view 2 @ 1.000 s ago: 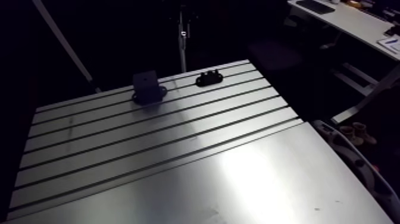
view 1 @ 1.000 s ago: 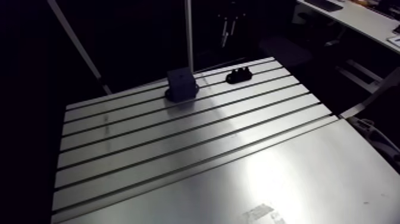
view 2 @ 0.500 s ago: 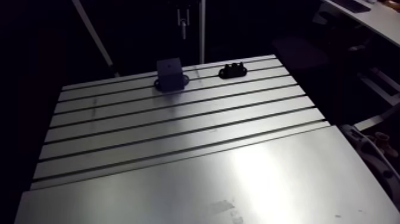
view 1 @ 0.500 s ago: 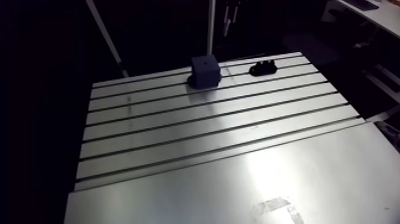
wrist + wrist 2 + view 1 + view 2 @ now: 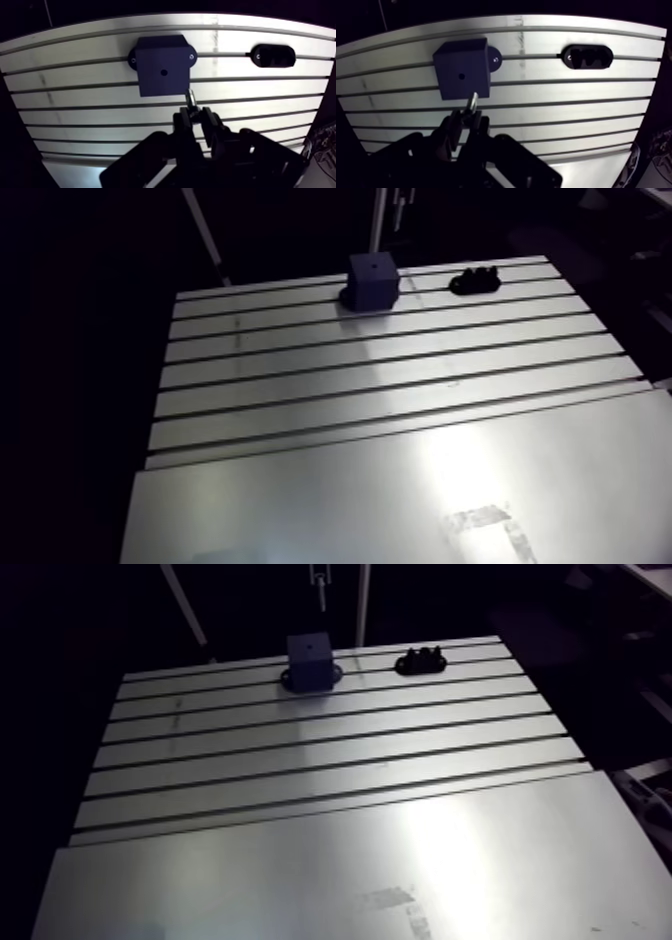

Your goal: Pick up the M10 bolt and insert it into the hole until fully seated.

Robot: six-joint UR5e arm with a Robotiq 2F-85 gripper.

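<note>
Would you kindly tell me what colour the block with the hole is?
The block is dark blue, which shows best in the arm view.

Block [image 5: 373, 280] and holder [image 5: 474, 282] sit side by side on table [image 5: 400, 408]

we take this for a robotics lab or a test workshop. the tabletop [image 5: 400, 393] is bare aluminium cut by long parallel slots, the kind that takes clamped fixtures, and a smooth metal plate [image 5: 300, 884] joins it at the near edge. a dark block [image 5: 162, 70] with a small hole [image 5: 164, 72] in its top face sits on flanges screwed down at one slot. a black oblong holder [image 5: 272, 55] is fixed further along the same slot, apart from the block. in the wrist view a black mechanical claw [image 5: 195, 116] pinches a metal bolt [image 5: 190, 98] above the tabletop, just beside the block.
</note>
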